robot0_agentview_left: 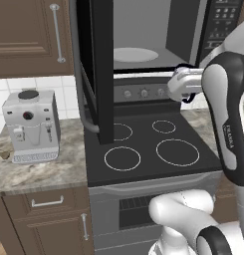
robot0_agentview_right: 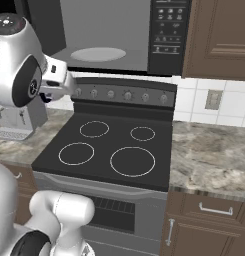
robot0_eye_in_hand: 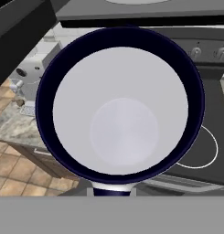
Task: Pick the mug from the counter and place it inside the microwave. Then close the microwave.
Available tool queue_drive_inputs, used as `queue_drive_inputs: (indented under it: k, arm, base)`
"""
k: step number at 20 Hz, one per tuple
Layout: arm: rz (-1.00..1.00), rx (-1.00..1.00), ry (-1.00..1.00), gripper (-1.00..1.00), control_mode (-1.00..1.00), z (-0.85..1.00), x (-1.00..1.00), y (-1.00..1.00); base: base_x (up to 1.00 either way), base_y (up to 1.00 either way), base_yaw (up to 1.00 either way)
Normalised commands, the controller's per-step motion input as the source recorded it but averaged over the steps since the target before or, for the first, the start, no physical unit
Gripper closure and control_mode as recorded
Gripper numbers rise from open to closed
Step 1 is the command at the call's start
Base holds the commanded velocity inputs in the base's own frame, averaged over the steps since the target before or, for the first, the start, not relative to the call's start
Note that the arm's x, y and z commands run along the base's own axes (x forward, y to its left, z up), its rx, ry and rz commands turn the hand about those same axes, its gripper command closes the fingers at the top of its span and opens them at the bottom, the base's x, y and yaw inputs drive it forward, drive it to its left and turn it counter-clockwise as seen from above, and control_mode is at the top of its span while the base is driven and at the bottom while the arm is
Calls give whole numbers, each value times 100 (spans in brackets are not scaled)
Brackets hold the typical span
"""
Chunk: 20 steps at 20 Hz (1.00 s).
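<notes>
1. Mug [robot0_eye_in_hand: 120,107] is filling the hand view tipped on its side, so anything inside could tip out.
2. Gripper [robot0_agentview_left: 185,85], closed tight and holding the mug, is hanging in front of the stovetop.
3. Microwave [robot0_agentview_left: 158,35] is standing open just above, apparently awaiting it.

You are looking at drawn pictures with soft, even light all over. Nothing is dim, and you cannot tell where the light is coming from. Shadows are looking faint. The arm [robot0_agentview_left: 228,114] is showing a little shine on its white parts. The stovetop [robot0_agentview_left: 148,149] is staying flat black with no glare. The inside of the microwave [robot0_agentview_left: 143,30] is looking grey and a bit darker. In the hand view the mug [robot0_eye_in_hand: 120,107] is sitting very close and looking big and smooth. Edges are looking a little jagged and grainy, but nothing is bending at the sides.
</notes>
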Motion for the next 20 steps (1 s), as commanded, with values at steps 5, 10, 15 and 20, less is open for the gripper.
queue_drive_inputs:
  k: [5, 10, 15, 20]
  arm:
    - [0, 4, 1, 100, -100, 0, 0, -22]
    - [0, 0, -1, 100, -100, -6, 1, 0]
    - [0, 0, -3, 100, -100, 0, 22, 0]
    - [0, 0, -1, 100, -100, 1, 38, 0]
  base:
    - [0, 0, 0]
    - [0, 0, 0]
    - [0, 0, 0]
    - [0, 0, 0]
